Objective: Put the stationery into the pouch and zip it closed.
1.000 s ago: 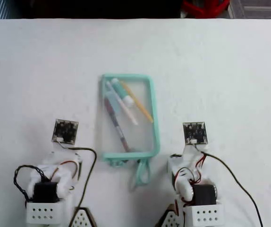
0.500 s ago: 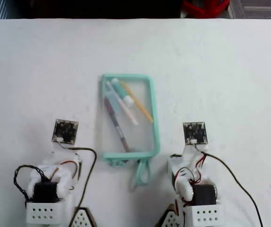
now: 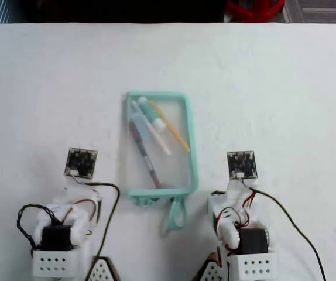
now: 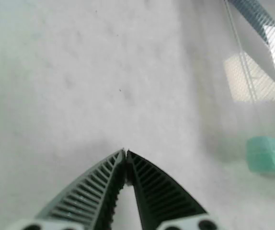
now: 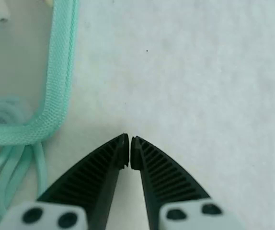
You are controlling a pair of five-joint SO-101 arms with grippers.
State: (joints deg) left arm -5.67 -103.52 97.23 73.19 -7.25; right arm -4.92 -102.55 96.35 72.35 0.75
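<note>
A clear pouch (image 3: 159,143) with a mint-green border lies flat in the middle of the table, its cord loop (image 3: 175,213) trailing toward the near edge. Inside it lie several pens and pencils (image 3: 153,134), among them a yellow pencil and a dark red pen. My left gripper (image 4: 126,154) is shut with nothing in it, hovering over bare cloth to the left of the pouch. My right gripper (image 5: 129,142) is shut and empty, just right of the pouch's near corner (image 5: 56,96). Both arms (image 3: 68,228) (image 3: 238,228) sit folded at the near edge.
The table is covered with a white cloth (image 3: 285,93). A dark strip and a red object (image 3: 253,9) lie beyond the far edge. Cables (image 3: 112,205) run from both arms near the front.
</note>
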